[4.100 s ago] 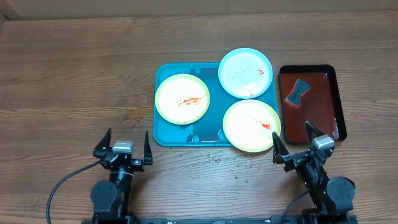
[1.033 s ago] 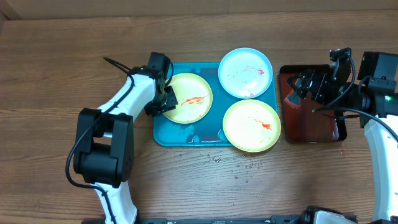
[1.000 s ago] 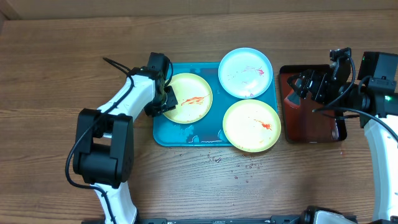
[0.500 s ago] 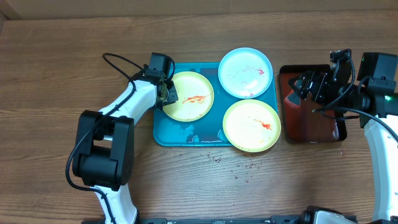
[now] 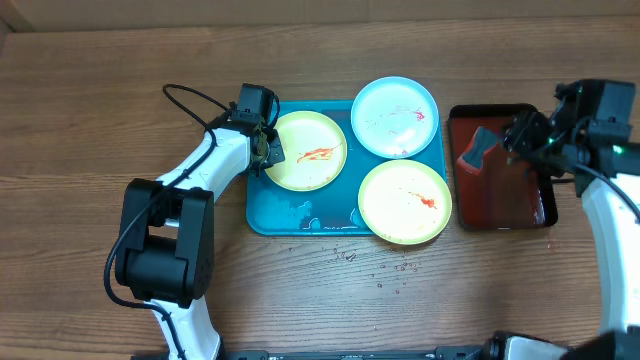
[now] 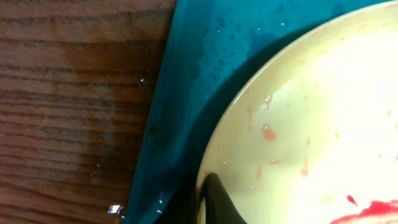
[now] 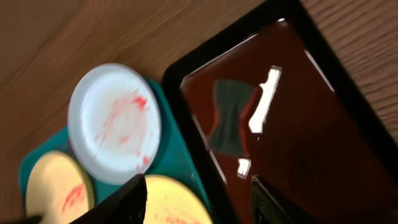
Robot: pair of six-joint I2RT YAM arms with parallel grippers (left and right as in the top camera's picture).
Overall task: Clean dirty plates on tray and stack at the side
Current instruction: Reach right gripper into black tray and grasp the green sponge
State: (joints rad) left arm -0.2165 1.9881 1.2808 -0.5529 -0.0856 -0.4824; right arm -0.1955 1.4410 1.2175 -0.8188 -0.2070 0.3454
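Since a second ago, the left plate (image 5: 310, 152) had slid a little up and right with the left gripper (image 5: 268, 150), and the right gripper (image 5: 522, 130) had drawn back toward the red tray's (image 5: 520, 205) right side.

From overhead, I saw the left arm stretched diagonally from its base to the turquoise tray's (image 5: 300, 215) left rim. Its jaws were clamped on the left plate's near edge. That pale yellow-green plate lay in the tray's back-left part. The blue plate (image 5: 394, 117) sat back-right and the front plate (image 5: 404, 202) front-right, both overlapping the rim. All three were round, shallow, smooth plastic streaked with red sauce. The right arm bent in from the right. Its gripper hung over the glossy, black-rimmed red tray, apart from the hourglass-shaped sponge (image 5: 477, 150).

On the left wrist camera, one dark fingertip (image 6: 214, 199) pressed the plate's rim, and the raised plate cast a shadow. Water beaded on the wet tray and the grained wooden table (image 6: 74, 93).

On the right wrist camera, the two fingertips (image 7: 134, 199) stood apart with nothing between them, high above the sponge.
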